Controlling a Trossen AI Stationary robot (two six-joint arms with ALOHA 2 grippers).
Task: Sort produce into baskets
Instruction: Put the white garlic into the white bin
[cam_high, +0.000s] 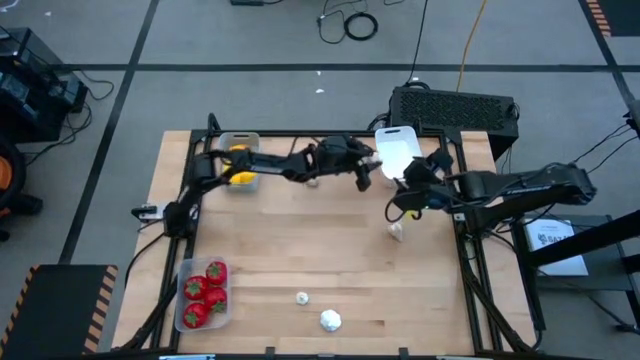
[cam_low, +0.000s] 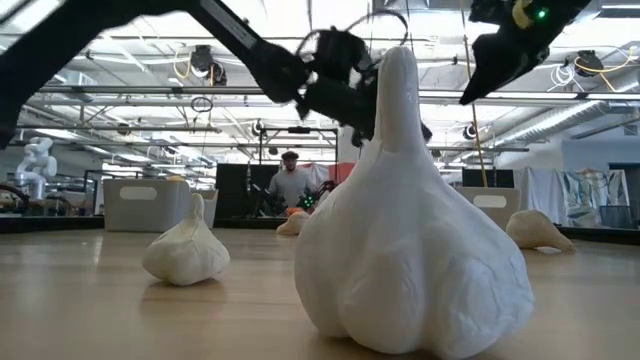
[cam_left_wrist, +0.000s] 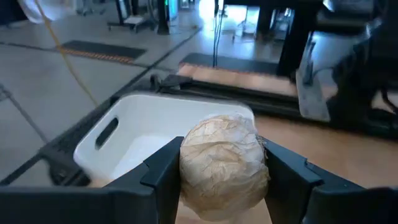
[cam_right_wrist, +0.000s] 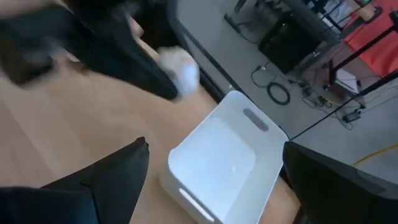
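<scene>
At the table's front left we see the clear basket holding four glossy red pieces. Behind it, the grey basket holds yellow pieces. Our left arm reaches from there across the back edge, its left gripper pinching a papery garlic bulb beside the white basket, a smooth rounded tray in which we make out nothing. Two garlic bulbs lie near the front edge. Our right gripper hangs spread wide above the white basket, another bulb on the wood below it.
</scene>
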